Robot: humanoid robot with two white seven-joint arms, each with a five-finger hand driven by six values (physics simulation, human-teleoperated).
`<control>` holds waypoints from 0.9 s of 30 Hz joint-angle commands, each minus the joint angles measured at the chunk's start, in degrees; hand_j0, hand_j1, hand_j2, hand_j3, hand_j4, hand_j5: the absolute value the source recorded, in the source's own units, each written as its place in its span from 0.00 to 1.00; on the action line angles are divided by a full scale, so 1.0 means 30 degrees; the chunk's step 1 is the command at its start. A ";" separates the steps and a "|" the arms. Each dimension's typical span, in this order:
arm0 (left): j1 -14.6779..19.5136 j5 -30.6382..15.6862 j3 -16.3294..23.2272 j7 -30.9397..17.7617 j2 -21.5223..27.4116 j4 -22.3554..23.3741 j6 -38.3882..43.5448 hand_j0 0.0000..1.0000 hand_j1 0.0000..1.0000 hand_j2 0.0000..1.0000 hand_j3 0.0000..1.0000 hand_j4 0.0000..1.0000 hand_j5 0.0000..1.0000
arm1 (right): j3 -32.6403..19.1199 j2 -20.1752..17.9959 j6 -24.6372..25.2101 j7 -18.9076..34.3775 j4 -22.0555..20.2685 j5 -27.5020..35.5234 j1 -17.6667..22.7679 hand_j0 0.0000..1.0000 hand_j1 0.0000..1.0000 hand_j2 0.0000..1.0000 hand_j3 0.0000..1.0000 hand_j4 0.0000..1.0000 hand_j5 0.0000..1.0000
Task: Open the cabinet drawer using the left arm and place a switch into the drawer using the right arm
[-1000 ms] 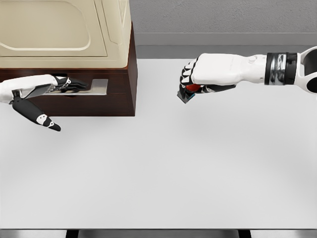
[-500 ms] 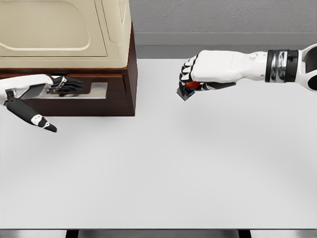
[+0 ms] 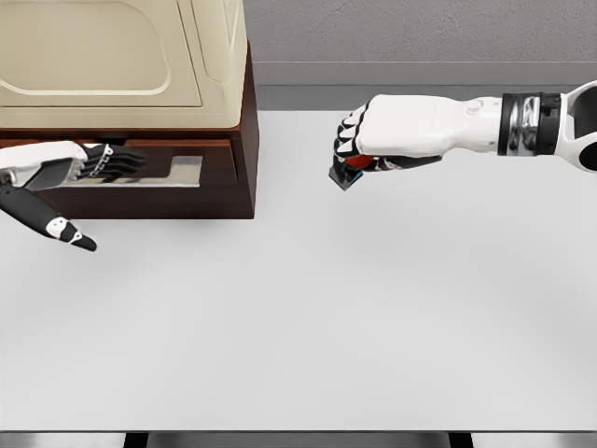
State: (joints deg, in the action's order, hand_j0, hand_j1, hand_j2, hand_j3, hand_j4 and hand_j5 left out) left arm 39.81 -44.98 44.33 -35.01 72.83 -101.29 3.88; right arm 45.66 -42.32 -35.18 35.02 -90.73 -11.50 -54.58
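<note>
Switch (image 3: 351, 172) gripped in right hand (image 3: 373, 140) above tabletop (image 3: 373, 308), ready for drop-in; left hand (image 3: 89, 163) fingers hooked on drawer (image 3: 187, 173) handle to pull.

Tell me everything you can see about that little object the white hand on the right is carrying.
The switch is a small item, mostly hidden inside the right hand. Only a red part and a dark, squarish corner with a bluish edge peek out below the curled fingers. It looks like hard plastic. It hangs tilted in the air above the white table, touching nothing but the hand, to the right of the brown cabinet.
</note>
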 commanded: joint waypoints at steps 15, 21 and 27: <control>-0.0908 0.0258 0.0134 0.0005 0.1005 0.0012 -0.0004 1.00 1.00 1.00 1.00 1.00 1.00 | 0.0013 0.0307 0.0059 -0.0007 -0.0195 0.0172 -0.0117 0.47 0.47 0.47 0.47 0.47 0.47; -0.1318 0.0258 0.0134 0.0005 0.1445 0.0012 -0.0004 1.00 1.00 1.00 1.00 1.00 1.00 | 0.0072 0.0600 0.0059 -0.0007 -0.0283 0.0201 -0.0264 0.47 0.47 0.47 0.47 0.47 0.47; -0.1435 0.0258 0.0134 0.0005 0.1679 0.0012 -0.0004 1.00 1.00 1.00 1.00 1.00 1.00 | 0.0072 0.1039 0.0059 -0.0007 -0.0283 0.0201 -0.0293 0.47 0.47 0.47 0.47 0.47 0.47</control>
State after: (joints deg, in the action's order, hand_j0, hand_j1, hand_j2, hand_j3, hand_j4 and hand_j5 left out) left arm 35.44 -54.25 43.34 -36.27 77.16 -102.17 4.70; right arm 45.91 -39.69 -35.18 35.03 -91.57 -11.24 -55.46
